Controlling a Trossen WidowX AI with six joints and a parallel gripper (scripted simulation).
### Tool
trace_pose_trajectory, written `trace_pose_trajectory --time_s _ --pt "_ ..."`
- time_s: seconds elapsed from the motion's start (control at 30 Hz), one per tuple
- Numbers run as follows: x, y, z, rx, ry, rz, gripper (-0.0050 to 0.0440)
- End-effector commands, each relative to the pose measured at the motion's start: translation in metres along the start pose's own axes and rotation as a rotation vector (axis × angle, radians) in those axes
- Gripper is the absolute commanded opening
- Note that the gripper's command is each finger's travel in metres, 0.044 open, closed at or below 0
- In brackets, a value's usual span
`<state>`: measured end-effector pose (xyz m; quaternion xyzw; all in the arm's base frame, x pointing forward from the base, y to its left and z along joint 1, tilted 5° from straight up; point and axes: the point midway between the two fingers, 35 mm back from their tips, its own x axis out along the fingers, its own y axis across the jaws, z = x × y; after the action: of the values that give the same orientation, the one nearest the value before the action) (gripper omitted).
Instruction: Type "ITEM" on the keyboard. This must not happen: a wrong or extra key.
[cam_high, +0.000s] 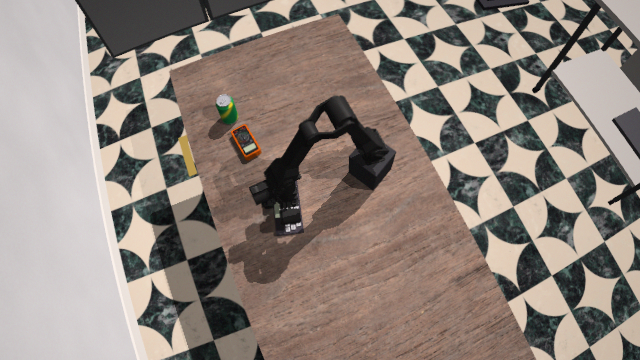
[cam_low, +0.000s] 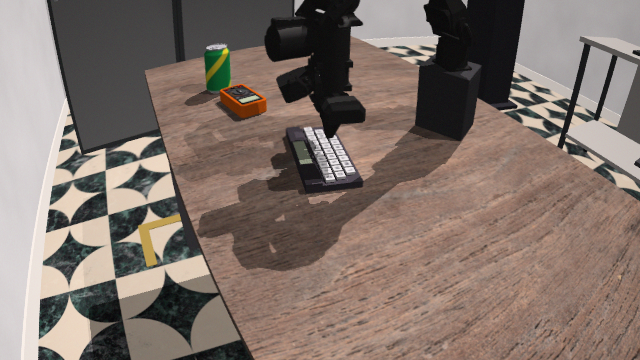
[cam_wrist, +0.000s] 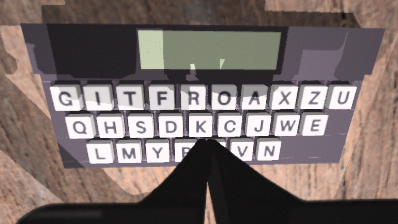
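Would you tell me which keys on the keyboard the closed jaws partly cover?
The two bottom-row keys between Y and V; every other key shows its letter whole.

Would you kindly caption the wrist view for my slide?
Shut gripper poised low over the scrambled-layout keyboard, display blank.

The bench (cam_low: 450, 240) is brown wood grain. The keyboard (cam_wrist: 320, 55) has a dull purple-grey body, white keys with dark grey letters and a pale green screen (cam_wrist: 210, 50). The pincer (cam_wrist: 207, 145) and arm (cam_high: 320, 130) are black. The soda can (cam_low: 217, 67) is green with a yellow diagonal stripe. The multimeter (cam_low: 243, 101) is orange. The floor (cam_high: 500, 150) is a cream and dark green marble check.
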<state>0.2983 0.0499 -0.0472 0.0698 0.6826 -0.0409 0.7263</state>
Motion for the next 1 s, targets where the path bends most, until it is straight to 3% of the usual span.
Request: trace_pose_trajectory --time_s 0.0,0.3,0.53,0.83,0.97 --pt "-0.007 -0.003 0.004 -0.014 -0.026 0.02 -0.005" --pt "-0.006 -0.008 0.004 -0.014 -0.022 0.018 -0.005" --pt "-0.004 -0.065 0.004 -0.014 -0.021 0.014 -0.005" --pt "-0.004 -0.066 0.006 -0.013 -0.022 0.01 -0.005" --pt "-0.005 -0.048 -0.015 -0.012 -0.025 0.012 -0.005"
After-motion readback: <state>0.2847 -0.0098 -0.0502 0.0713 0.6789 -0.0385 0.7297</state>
